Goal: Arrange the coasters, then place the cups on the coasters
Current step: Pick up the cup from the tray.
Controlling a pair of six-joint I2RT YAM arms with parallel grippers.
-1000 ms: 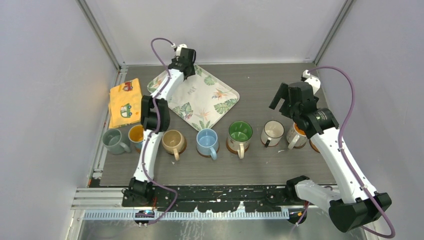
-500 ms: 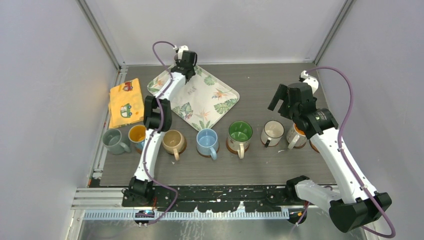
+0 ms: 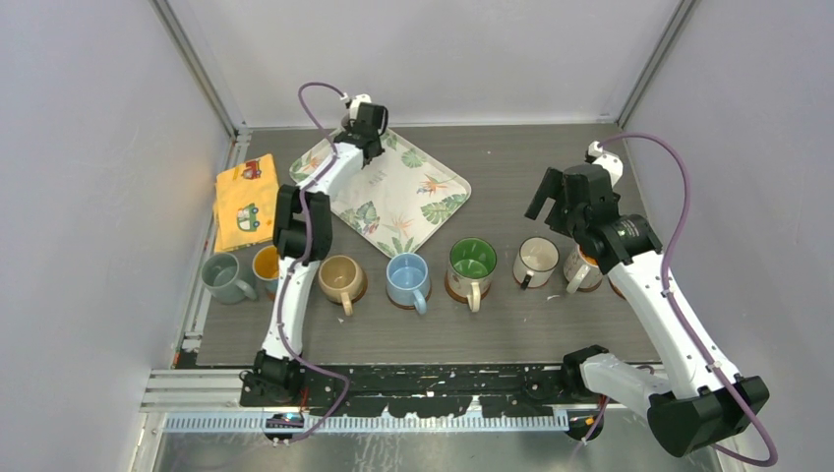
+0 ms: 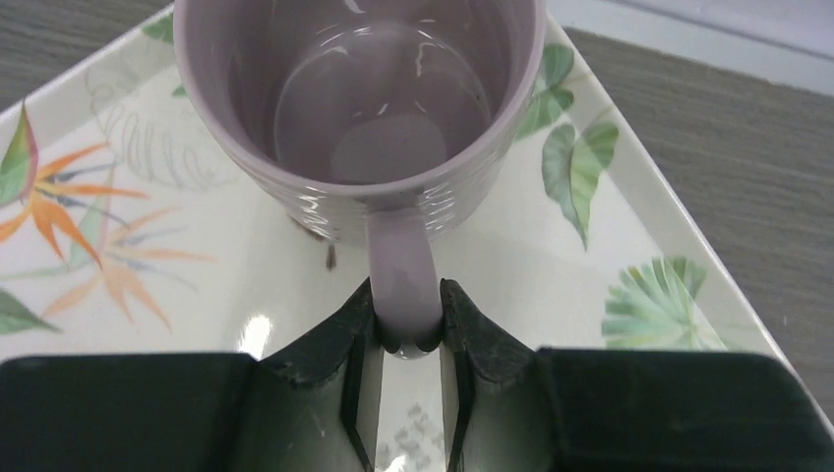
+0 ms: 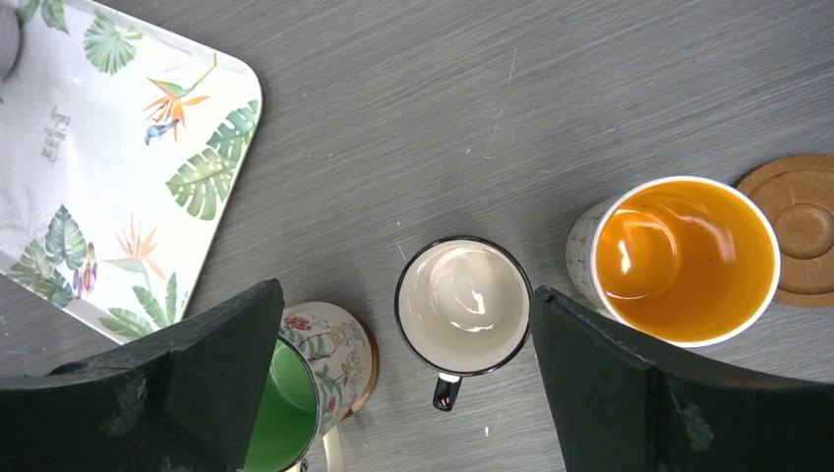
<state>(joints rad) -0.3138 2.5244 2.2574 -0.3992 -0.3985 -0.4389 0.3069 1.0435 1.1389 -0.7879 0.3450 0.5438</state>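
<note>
A mauve cup (image 4: 359,98) stands upright on the leaf-patterned tray (image 4: 610,265). My left gripper (image 4: 408,297) is shut on its handle, both pads pressed against it. In the top view the left gripper (image 3: 362,123) is over the tray's far corner and hides this cup. A row of cups runs across the table: grey (image 3: 224,276), orange-inside (image 3: 268,264), tan (image 3: 340,278), light blue (image 3: 405,277), green-inside (image 3: 472,262), cream (image 3: 537,260) and a patterned orange-inside cup (image 5: 684,258). A bare wooden coaster (image 5: 799,228) lies beside that last cup. My right gripper (image 5: 403,292) hangs open high above the cream cup.
The square leaf tray (image 3: 413,202) lies at the back middle. A yellow cloth with cars (image 3: 244,202) lies at the back left. Brown coaster rims show under the tan, light blue and green-inside cups. White walls enclose the table on three sides.
The left gripper's jaws have closed onto the mauve cup's handle, and its arm has shifted slightly. The right arm has drifted a little to the left, still open.
</note>
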